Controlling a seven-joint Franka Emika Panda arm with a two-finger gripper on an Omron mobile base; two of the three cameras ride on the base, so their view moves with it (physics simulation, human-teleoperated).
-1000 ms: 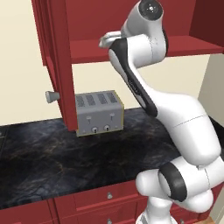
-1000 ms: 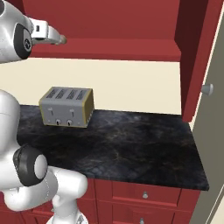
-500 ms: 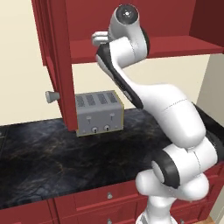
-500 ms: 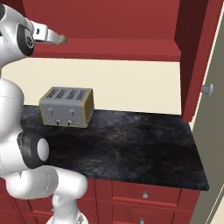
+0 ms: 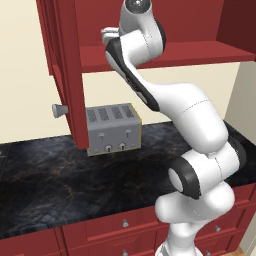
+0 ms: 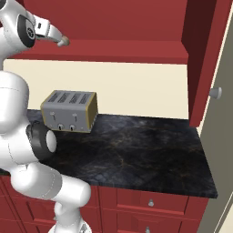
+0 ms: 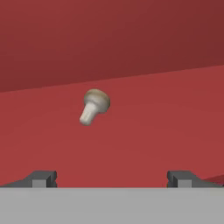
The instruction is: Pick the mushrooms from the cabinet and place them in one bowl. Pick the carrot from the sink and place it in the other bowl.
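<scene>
Dark red wooden wall cabinet [image 5: 165, 52] is hanging open above a glossy black marbled stone surface [image 6: 136, 150]; its flat, smooth-grained shelf [image 6: 113, 48] is running across both base views. The door [image 5: 60, 75], swung out, is carrying a round silver knob [image 5: 59, 110]. The white jointed arm is reaching up into the shelf opening. In the hand view, one small tan-brown mushroom [image 7: 93, 106] with a rounded matte cap and short pale stem is lying tilted on the red shelf floor, ahead of the hand and left of centre. The two small dark squared fingers [image 7: 43, 178] are standing spread as wide as they go, holding nothing, well short of the mushroom. A boxy brushed-metal four-slot toaster [image 5: 113, 129] with tan sides is sitting on the surface below the cabinet.
</scene>
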